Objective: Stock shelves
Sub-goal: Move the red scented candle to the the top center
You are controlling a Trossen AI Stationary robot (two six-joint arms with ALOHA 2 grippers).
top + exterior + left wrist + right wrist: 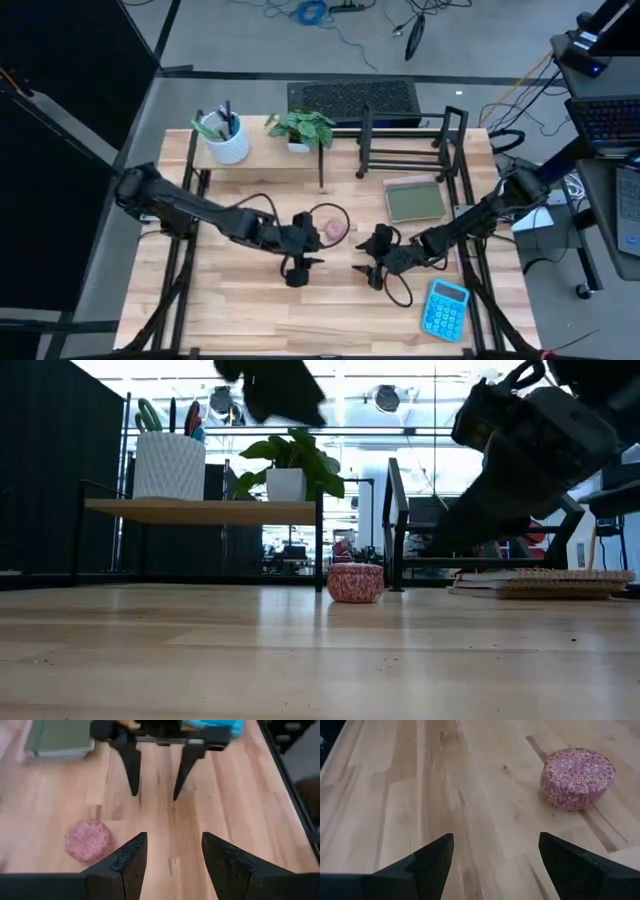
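- The pale-wood riser shelf point(262, 158) sits in the upper left part of the table point(250, 310) in the high view, carrying a white ribbed cup point(228, 139) of pens and scissors and a small potted plant point(303, 128).
- The black wire rack point(405, 148) stands just right of the shelf, in the upper middle of the same frame, with its upright dividers showing.
- A pink patterned round tin point(334, 228) rests on the bare wood near the frame's center, in front of the shelf's right end.
- A green notebook point(414, 199) lies flat right of center, below the rack; a blue calculator point(446, 309) lies in the lower right.
- The left gripper point(300, 268) hovers just below and left of the tin, its fingers point(131, 857) spread apart with nothing between them.
- The right gripper point(367, 271) hovers right of center, facing the left one across a gap, its fingers point(434, 854) also spread wide and empty; the tin shows beyond them, untouched.
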